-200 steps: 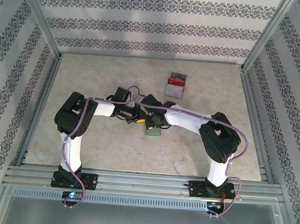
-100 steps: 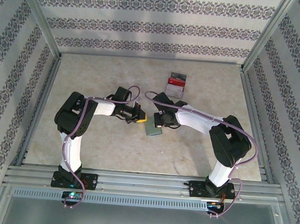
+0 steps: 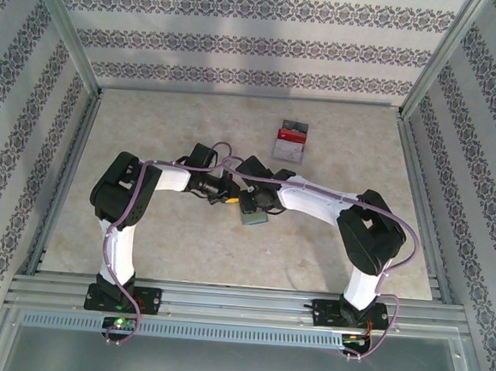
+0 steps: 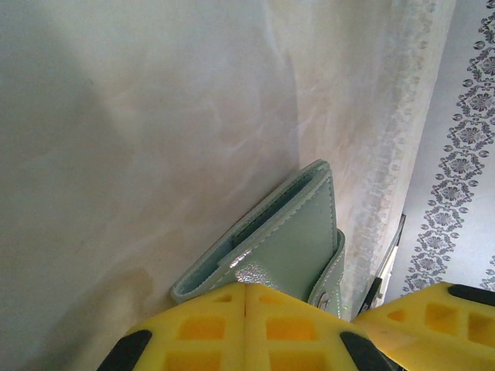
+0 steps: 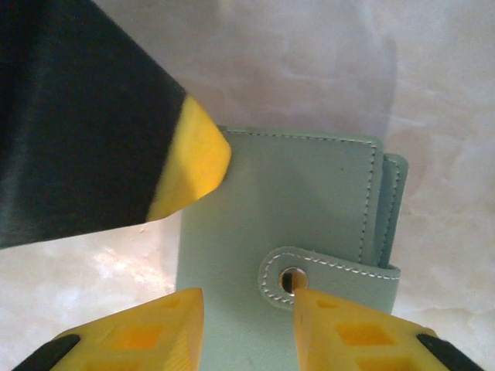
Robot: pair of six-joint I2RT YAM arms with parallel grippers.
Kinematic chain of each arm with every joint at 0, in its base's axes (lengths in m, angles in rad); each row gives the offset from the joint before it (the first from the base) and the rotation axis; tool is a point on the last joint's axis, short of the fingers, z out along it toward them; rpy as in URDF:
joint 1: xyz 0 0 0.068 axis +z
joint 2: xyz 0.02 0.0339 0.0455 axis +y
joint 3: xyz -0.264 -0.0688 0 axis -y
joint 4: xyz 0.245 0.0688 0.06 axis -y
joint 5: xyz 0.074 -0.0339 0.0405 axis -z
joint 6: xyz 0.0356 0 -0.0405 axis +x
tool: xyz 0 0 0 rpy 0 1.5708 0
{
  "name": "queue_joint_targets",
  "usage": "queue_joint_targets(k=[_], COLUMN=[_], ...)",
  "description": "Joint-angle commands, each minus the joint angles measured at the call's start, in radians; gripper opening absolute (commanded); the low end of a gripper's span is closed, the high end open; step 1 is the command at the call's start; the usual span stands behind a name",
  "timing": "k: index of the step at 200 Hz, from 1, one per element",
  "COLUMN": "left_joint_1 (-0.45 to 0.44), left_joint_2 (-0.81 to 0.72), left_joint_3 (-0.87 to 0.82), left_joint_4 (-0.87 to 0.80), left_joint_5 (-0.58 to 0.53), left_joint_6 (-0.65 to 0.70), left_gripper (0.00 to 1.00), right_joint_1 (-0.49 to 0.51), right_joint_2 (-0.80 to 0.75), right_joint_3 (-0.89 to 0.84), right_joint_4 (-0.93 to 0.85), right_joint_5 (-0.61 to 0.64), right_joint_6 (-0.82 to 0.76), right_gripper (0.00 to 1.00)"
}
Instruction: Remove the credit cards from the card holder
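Two grippers meet at a pale green card holder point(image 5: 309, 193) near the middle of the table point(image 3: 149, 135).
Your left gripper point(image 4: 245, 309) has its yellow fingers pressed flat together, pinching the folded card holder by one edge so that it juts out just beyond their tips. Your right gripper point(image 5: 247, 325) stands partly open with nothing between its fingers, close over the holder's outer face, and the snap tab point(image 5: 332, 270) lies directly ahead of the gap. A red-and-grey card stack point(image 3: 290, 140) lies well beyond the right gripper.
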Motion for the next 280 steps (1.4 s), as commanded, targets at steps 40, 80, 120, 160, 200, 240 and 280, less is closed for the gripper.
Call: queue_joint_targets(k=[40, 80, 120, 160, 200, 240, 280], left_joint_1=[-0.006, -0.006, -0.006, -0.006, -0.006, 0.006, -0.029], left_joint_2=[0.04, 0.041, 0.038, 0.023, -0.036, -0.128, -0.12], left_joint_3=[0.0, 0.004, 0.008, 0.012, 0.013, -0.013, -0.026], left_joint_4=[-0.075, -0.081, -0.087, -0.082, -0.064, -0.024, 0.101], left_joint_5=[-0.054, -0.056, -0.056, -0.048, -0.031, -0.043, 0.002], left_joint_6=[0.021, 0.023, 0.024, 0.026, 0.018, -0.018, -0.117], left_gripper=[0.0, 0.0, 0.0, 0.0, 0.02, 0.18, 0.12], right_joint_1=[0.006, 0.006, -0.005, -0.019, -0.053, -0.115, -0.157], right_joint_2=[0.063, 0.092, 0.091, 0.055, -0.011, -0.077, -0.091], right_joint_3=[0.033, 0.034, 0.011, -0.012, -0.058, -0.136, -0.192], right_joint_4=[-0.058, -0.081, -0.075, -0.032, 0.042, 0.153, 0.252], right_joint_5=[0.075, 0.106, 0.126, 0.116, 0.041, -0.104, -0.253], right_joint_6=[-0.037, -0.043, -0.036, -0.034, -0.03, -0.018, 0.023], right_gripper=[0.35, 0.31, 0.2, 0.06, 0.0, 0.0, 0.0])
